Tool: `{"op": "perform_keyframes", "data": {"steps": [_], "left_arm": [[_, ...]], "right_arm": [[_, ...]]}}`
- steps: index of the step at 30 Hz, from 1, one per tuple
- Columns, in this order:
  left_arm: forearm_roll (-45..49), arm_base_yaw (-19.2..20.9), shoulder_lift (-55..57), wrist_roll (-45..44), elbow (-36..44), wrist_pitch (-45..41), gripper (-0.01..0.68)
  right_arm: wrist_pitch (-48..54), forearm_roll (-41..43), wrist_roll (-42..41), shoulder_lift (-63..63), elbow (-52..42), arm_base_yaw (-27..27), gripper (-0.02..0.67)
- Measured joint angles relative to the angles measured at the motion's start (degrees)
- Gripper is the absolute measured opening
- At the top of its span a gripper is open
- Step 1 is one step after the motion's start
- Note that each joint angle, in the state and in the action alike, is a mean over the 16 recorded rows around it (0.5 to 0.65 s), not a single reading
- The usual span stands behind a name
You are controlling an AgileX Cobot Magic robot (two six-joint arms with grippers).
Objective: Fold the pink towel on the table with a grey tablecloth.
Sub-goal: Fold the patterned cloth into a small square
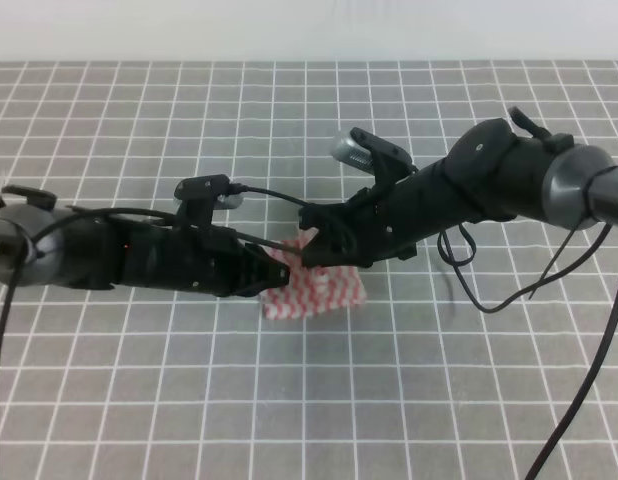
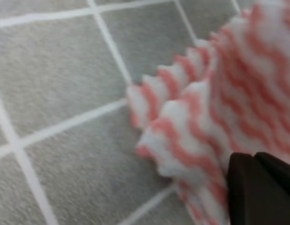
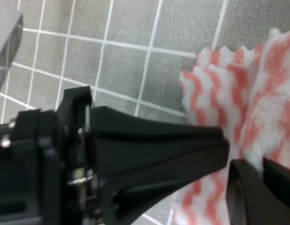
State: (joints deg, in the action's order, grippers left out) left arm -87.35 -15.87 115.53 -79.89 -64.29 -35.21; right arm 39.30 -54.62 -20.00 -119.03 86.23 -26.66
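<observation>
Pink cloth sits right at both sets of fingers, so start there. Your left gripper (image 1: 261, 272) meets the towel (image 1: 319, 290) at its left edge; in the left wrist view only a dark fingertip (image 2: 257, 187) shows against the fabric, and you cannot tell whether that pair is spread or pinching. Your right gripper (image 1: 324, 245) comes in over the towel's upper edge; in the right wrist view its dark tip (image 3: 260, 190) lies on the cloth beside the left arm's finger (image 3: 182, 150), and again the gap is not visible, so its state is unclear.

Treat the towel as thin, light and limp. It looks already doubled, with 2 jagged edges stacked in the wrist views, and it bunches easily. It will likely slide on the tablecloth (image 1: 189, 400) rather than resist, so take it at corners or along a zigzag edge, pinching all layers together.

Lying near the middle of the table, between the 2 arms, it reads as a small patch whose long axis runs roughly left to right in the high view, tilted slightly upward to the right. Much of it is hidden beneath the arms.
</observation>
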Motion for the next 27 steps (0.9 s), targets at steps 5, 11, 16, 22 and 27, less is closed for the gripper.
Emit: {"op": "perform_keyframes", "data": {"steps": [5, 11, 16, 22, 27], "left_arm": [[0.4, 1.2, -0.3, -0.2, 0.0, -1.6, -0.003], [0.5, 2.4, 0.0, -0.4, 0.0, -2.9, -0.003], [0.3, 2.7, 0.6, -0.6, 0.0, -2.8, -0.003], [0.1, 2.7, 1.1, -0.7, 0.0, -2.5, -0.003], [0.0, 2.7, 1.1, -0.8, 0.0, -2.4, -0.003]], "right_arm": [[-0.1, 0.0, 0.0, -0.2, 0.0, 0.0, -0.012], [-0.2, 0.0, 0.0, -0.3, 0.0, 0.0, -0.012], [0.3, -0.5, 0.0, -0.3, 0.5, -0.1, -0.013], [1.0, -0.9, 0.0, -0.5, 1.4, -0.6, -0.013], [1.6, -1.0, 0.0, -1.2, 2.1, -1.0, -0.014]]}}
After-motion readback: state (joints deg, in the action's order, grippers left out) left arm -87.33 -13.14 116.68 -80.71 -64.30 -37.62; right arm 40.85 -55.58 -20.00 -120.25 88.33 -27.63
